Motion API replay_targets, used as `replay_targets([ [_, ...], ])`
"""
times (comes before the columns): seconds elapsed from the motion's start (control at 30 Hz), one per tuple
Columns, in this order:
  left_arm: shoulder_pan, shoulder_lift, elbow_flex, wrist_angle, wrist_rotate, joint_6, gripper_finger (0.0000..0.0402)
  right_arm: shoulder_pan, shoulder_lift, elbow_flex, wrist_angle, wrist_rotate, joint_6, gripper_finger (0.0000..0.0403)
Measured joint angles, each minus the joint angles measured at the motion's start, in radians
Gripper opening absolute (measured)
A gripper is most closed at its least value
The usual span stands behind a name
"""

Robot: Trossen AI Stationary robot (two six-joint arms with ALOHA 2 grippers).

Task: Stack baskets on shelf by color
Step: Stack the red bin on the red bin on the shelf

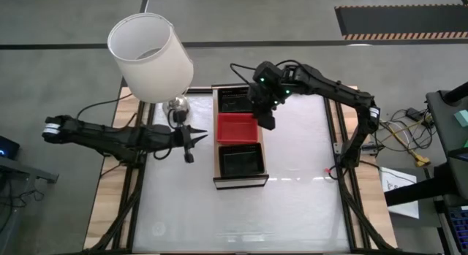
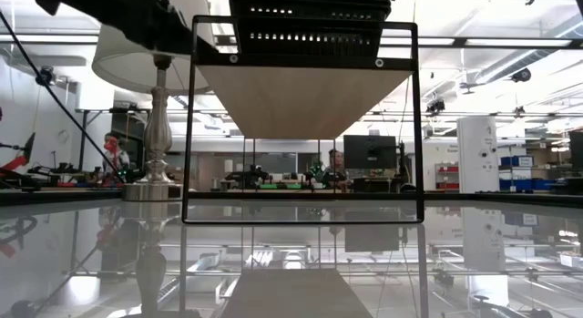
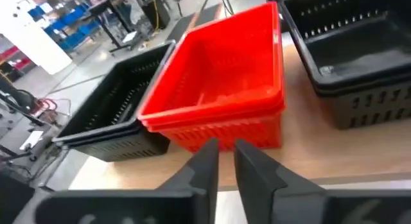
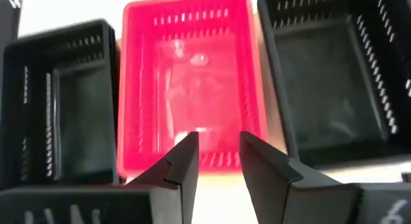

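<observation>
Both grippers carry nothing. Left gripper [image 1: 189, 147] hovers just beside the shelf [image 1: 215, 149] on its left side, level with the red stack, its fingers drawn close with only a thin gap and nothing between them. Right gripper [image 1: 266, 120] hangs over the opposite edge of the shelf, by the red baskets [image 1: 237, 128], its fingers [image 4: 183, 161] a little apart and empty.

On the shelf three piles sit in a row: a black stack [image 1: 234, 100] at the far end, the red one in the middle, and another black stack [image 1: 243, 161] at the near end. The left wrist view shows doubled rims on each pile, so the baskets look already nested by colour, though how many lie in each pile is hard to count. No loose basket shows on the white table [image 1: 292, 211]. A lamp [image 1: 150, 58] stands off the shelf's far left corner.

The sorting looks finished or nearly so; what may remain is merging the two black piles, if that is wanted.
</observation>
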Motion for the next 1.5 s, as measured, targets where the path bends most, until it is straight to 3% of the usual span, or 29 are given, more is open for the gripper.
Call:
replay_targets([
  [0.17, 0.042, 0.048, 0.006, 0.003, 0.087, 0.006, 0.0004, 0.025, -0.004, -0.001, -0.085, 0.067, 0.008, 0.0081],
  [0.27, 0.066, 0.083, 0.020, 0.008, 0.167, 0.006, 0.0003, 0.033, -0.007, -0.025, -0.110, 0.078, 0.020, 0.0067],
  [0.5, 0.093, 0.165, 0.069, 0.006, 0.233, 0.014, 0.0000, 0.042, -0.010, -0.080, -0.127, 0.080, 0.022, 0.0044],
  [1.27, 0.096, 0.228, 0.119, -0.001, 0.258, 0.033, 0.0000, 0.043, -0.010, -0.152, -0.054, 0.107, 0.034, 0.0034],
  [1.37, 0.096, 0.214, 0.119, -0.053, 0.254, 0.023, 0.0000, 0.043, -0.012, -0.152, -0.058, 0.109, 0.035, 0.0034],
  [1.5, 0.092, 0.154, 0.119, -0.158, 0.253, -0.043, 0.0000, 0.044, -0.041, -0.172, -0.074, 0.189, 0.035, 0.0034],
])
